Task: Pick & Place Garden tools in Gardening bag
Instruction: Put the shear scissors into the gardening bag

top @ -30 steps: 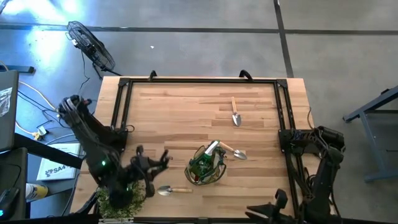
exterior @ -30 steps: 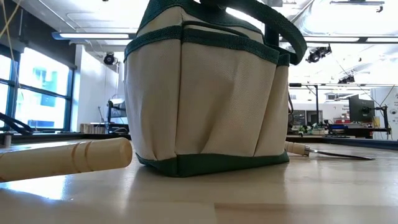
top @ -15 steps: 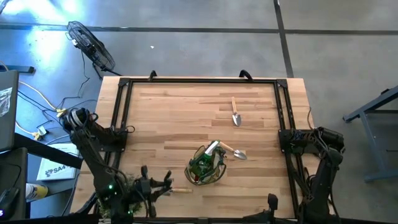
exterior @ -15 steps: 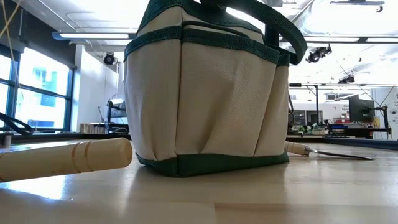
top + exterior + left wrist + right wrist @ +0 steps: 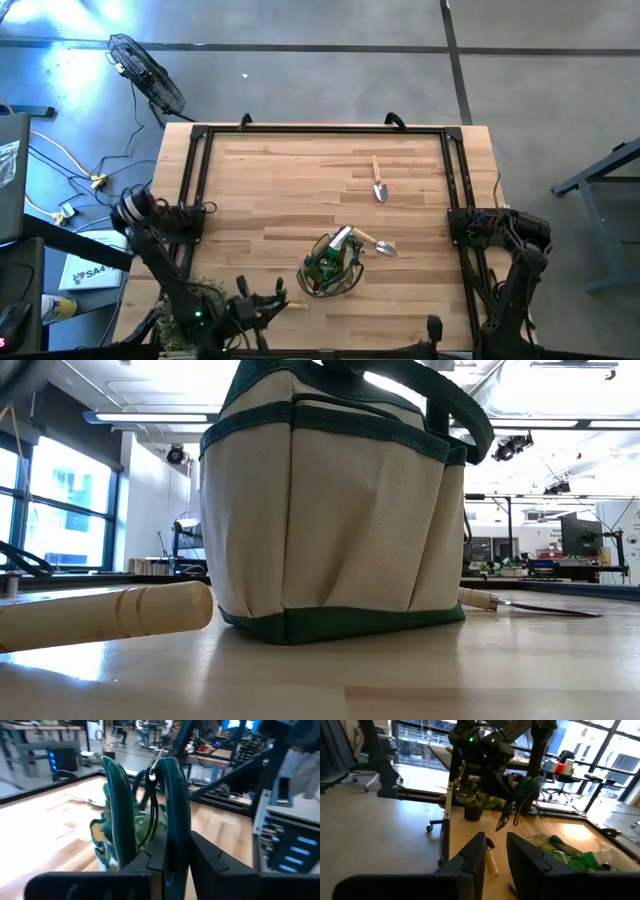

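Since a second ago the left arm has swung from beside the bushy plant toward the counter's near edge, carrying its load with it, and the left claw [image 5: 268, 303] now sits low at that edge, just beside the wooden-handled trowel [image 5: 293, 305] lying there; its fingers are clamped on the pruning shears [image 5: 145, 815], whose two teal handles stand up between them in the left wrist view, squeezed near the pivot, which in all likelihood keeps the tool from swinging; in the right wrist view the shears' blades [image 5: 506, 820] hang point-down under the claw, a sensible attitude for lowering them into an open-topped tote; the gardening bag [image 5: 333, 264] stands close by the left claw, farther in on the counter [image 5: 300, 180], its mouth upward and green pieces already showing inside, with a second trowel [image 5: 375, 244] touching its far rim and a third trowel [image 5: 379, 182] beyond; the left arm is folded low, elbow out past the counter's side rail, forearm running along the near edge toward the bag; the right arm waits tucked at the counter's other side, its right claw [image 5: 495, 855] with fingers slightly apart and holding nothing.
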`<state>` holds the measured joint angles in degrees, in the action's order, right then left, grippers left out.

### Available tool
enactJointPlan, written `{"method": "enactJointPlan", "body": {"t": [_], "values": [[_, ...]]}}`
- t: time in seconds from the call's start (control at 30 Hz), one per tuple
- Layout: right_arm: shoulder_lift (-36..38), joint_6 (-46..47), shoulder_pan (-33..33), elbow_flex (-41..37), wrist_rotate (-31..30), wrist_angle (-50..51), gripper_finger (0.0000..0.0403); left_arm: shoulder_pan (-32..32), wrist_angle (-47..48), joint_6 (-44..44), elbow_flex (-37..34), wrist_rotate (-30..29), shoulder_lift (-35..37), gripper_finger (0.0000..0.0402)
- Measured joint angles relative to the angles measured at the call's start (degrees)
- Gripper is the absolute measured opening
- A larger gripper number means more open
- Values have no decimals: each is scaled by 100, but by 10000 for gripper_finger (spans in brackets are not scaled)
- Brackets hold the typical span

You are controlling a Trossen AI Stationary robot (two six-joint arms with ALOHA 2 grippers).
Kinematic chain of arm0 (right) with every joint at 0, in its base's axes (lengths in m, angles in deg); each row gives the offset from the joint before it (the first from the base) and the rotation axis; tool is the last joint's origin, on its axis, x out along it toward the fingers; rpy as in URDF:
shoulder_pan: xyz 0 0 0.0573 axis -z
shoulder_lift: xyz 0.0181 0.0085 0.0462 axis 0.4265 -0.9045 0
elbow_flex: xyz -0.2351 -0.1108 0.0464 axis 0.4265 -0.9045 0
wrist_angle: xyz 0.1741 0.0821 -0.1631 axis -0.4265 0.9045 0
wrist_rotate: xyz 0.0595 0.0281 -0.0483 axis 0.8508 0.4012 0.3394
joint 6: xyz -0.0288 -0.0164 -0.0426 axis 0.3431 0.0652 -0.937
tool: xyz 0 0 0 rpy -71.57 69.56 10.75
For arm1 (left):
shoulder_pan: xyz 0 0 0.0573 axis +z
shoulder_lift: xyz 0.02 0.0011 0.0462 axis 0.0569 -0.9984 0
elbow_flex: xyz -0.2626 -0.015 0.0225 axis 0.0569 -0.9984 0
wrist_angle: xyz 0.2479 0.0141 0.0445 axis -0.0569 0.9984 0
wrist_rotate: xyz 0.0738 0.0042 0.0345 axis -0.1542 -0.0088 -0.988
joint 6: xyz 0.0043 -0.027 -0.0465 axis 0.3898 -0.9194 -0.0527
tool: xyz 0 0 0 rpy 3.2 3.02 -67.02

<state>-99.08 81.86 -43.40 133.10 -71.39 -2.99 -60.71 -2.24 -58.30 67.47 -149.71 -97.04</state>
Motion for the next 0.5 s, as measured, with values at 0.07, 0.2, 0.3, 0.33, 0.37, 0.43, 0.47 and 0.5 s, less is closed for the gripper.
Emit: {"method": "enactJointPlan", "body": {"t": [0.07,0.2,0.3,0.33,0.37,0.43,0.47,0.5], "values": [[0,-1,1,0,-46,11,69,109,-44,0,0,-32,-45,44],[0,-10,2,0,-98,32,69,241,-5,4,0,-90,-69,44],[0,-10,13,0,-72,45,69,296,1,75,0,-86,-67,44],[0,-10,13,0,-82,42,69,329,-1,119,0,-105,-67,44],[0,-11,13,0,-111,39,69,351,-7,136,0,-128,-67,44],[0,-12,15,0,-148,44,69,350,-27,139,0,-150,-67,44],[0,-14,22,0,-151,46,69,346,-46,147,0,-161,-67,44],[0,-14,40,0,-154,44,69,345,-83,149,0,-181,-67,44]]}}
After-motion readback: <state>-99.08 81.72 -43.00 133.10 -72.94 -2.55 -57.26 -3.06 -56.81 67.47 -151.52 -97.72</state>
